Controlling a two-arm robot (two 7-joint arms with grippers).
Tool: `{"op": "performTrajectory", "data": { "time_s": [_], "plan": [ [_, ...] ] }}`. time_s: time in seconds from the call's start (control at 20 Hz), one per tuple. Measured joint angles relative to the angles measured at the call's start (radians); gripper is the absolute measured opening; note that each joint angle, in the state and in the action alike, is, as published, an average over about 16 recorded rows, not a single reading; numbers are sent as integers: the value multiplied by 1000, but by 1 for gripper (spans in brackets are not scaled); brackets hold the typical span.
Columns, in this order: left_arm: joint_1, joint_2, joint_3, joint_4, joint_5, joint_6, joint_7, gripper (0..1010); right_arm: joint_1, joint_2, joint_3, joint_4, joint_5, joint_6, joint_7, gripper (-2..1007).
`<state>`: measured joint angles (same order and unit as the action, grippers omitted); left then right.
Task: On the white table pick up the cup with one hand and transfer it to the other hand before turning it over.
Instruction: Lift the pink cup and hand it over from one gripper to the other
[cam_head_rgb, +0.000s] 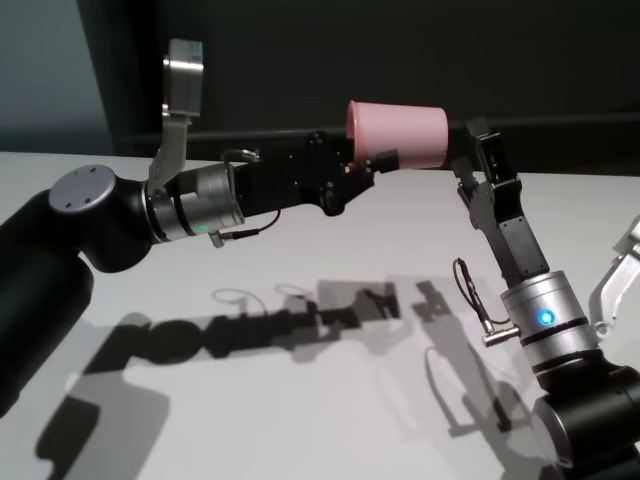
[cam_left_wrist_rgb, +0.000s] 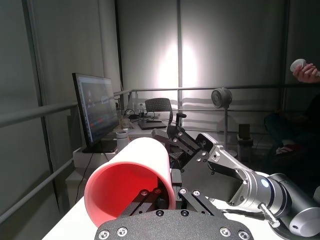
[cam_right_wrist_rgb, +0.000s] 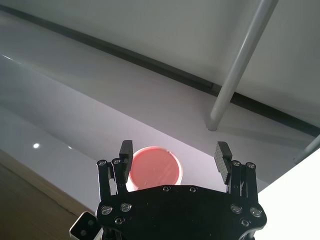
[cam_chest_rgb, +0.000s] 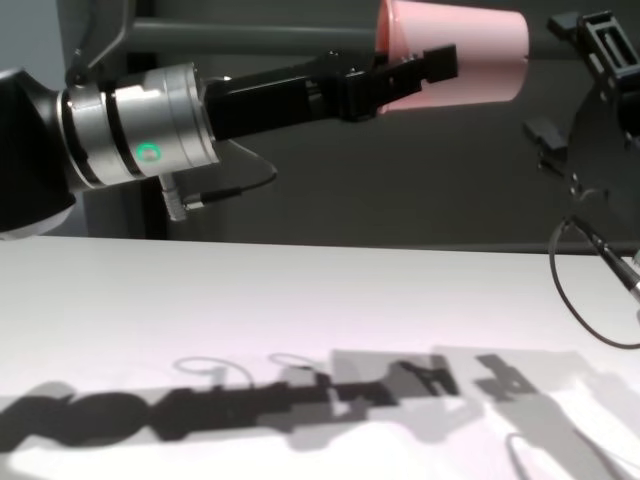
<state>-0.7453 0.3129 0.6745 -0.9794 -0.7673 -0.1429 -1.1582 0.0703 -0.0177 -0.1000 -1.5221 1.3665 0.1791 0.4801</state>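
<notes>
The pink cup (cam_head_rgb: 400, 135) lies on its side in the air, high above the white table (cam_head_rgb: 300, 400). My left gripper (cam_head_rgb: 365, 165) is shut on its rim, with fingers inside and outside the wall; the left wrist view looks into the cup's open mouth (cam_left_wrist_rgb: 125, 185). My right gripper (cam_head_rgb: 478, 150) is open at the cup's closed base end. In the right wrist view the base (cam_right_wrist_rgb: 155, 167) sits between the spread fingers (cam_right_wrist_rgb: 125, 150), nearer one of them. I cannot tell whether they touch. The chest view shows the cup (cam_chest_rgb: 470, 50) and the right gripper (cam_chest_rgb: 590, 45).
Both arms cast shadows on the bare table (cam_chest_rgb: 200, 300). A thin black cable (cam_head_rgb: 470, 295) loops off the right wrist. A dark wall stands behind the table.
</notes>
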Motion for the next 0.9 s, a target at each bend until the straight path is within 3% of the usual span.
{"op": "performTrajectory", "data": {
  "time_s": [0.9],
  "plan": [
    [0, 0, 0, 0, 0, 0, 0, 47, 24, -1, -59, 22, 66, 6, 26, 1002]
  ]
}}
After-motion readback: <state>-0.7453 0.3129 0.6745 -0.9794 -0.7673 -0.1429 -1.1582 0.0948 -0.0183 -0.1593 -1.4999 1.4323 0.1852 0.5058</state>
